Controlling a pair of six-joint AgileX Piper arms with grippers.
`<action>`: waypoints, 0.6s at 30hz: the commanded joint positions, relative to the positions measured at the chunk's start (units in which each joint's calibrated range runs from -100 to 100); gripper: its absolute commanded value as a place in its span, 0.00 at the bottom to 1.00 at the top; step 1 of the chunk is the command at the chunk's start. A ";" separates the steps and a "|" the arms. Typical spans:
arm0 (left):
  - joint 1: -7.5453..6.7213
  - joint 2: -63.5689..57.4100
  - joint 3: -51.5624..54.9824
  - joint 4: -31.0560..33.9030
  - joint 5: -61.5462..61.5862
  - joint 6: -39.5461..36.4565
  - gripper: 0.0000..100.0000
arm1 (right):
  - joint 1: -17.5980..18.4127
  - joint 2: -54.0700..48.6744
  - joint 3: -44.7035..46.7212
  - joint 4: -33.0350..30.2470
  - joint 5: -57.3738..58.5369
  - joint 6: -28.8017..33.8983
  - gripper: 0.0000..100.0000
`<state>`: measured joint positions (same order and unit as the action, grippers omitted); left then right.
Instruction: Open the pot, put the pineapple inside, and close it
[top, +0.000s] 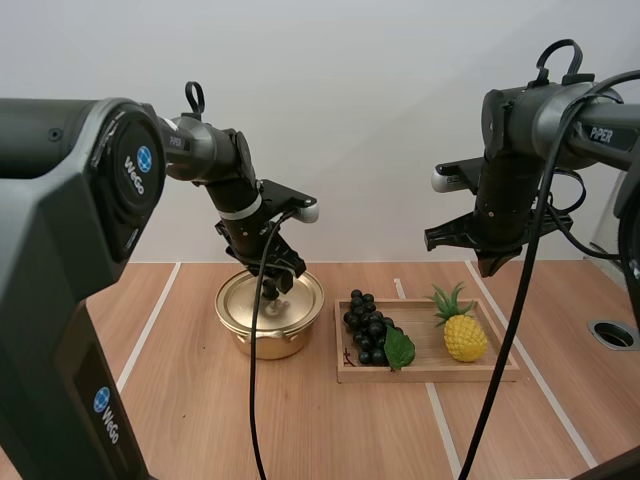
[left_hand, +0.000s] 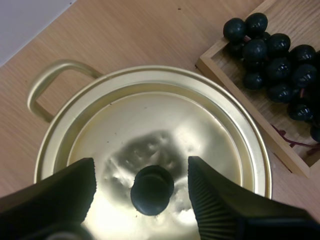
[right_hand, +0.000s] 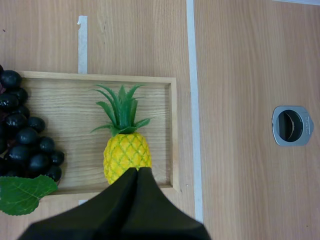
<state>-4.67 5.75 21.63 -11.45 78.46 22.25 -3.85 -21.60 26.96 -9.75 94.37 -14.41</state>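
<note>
Light wooden bench (top: 200, 420) crossed by white tape lines (top: 148, 325). Standing directly on it: a gold pot (top: 262, 343) with its lid on, and a wooden tray (top: 430, 373) just beside the pot. A round metal cable port (top: 612, 333) is set into the surface, well apart from the tray

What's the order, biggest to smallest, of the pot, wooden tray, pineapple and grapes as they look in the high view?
1. wooden tray
2. pot
3. bunch of grapes and pineapple: too alike to rank.
All four sit at a similar depth on the table, so nearness to the camera hardly skews this.
</note>
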 joint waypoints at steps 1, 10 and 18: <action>-0.25 1.66 -0.21 -0.97 0.92 0.21 0.86 | -0.22 -0.46 0.19 -0.37 -0.10 -0.49 0.00; -0.25 3.17 -0.21 -1.46 0.92 0.21 0.81 | -0.22 -0.46 0.19 -0.37 -1.51 -0.49 0.00; -0.25 3.17 -0.21 -0.32 5.54 -0.11 0.00 | -0.22 -0.46 0.19 -0.37 -1.86 -0.49 0.00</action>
<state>-4.73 8.51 21.07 -12.97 80.43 22.25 -3.85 -21.60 26.96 -9.75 93.12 -14.41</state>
